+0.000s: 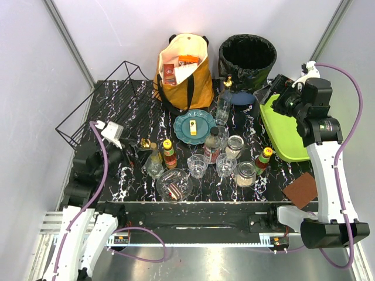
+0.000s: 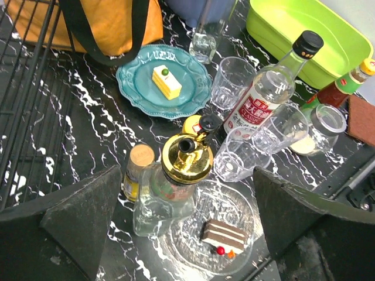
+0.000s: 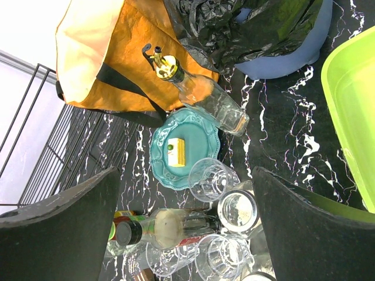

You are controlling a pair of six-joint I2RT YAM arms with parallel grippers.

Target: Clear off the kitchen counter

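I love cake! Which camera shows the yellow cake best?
The left wrist view: the yellow cake is close and sharp, its green dot on top plain, on the teal plate. The top view shows it only as a tiny yellow block. The right wrist view shows it smaller, turned sideways.

Top view, 4 o'clock: right arm (image 1: 324, 175) has curved white plastic shell links, boxy black motor joints and a rounded black base housing (image 1: 334, 232). Small label on one joint, too small to read. Thin right purple cable (image 1: 353, 93) loops alongside it.

7 o'clock: left arm (image 1: 73, 234) is the same build, w/ left purple cable (image 1: 104, 155) and a white box-shaped wrist block (image 1: 112, 131).

Left claw (image 2: 186, 175) & right claw (image 3: 186, 175): each has two matte dark-grey wedge-shaped fingers (image 2: 82, 225) w/ rough surface.
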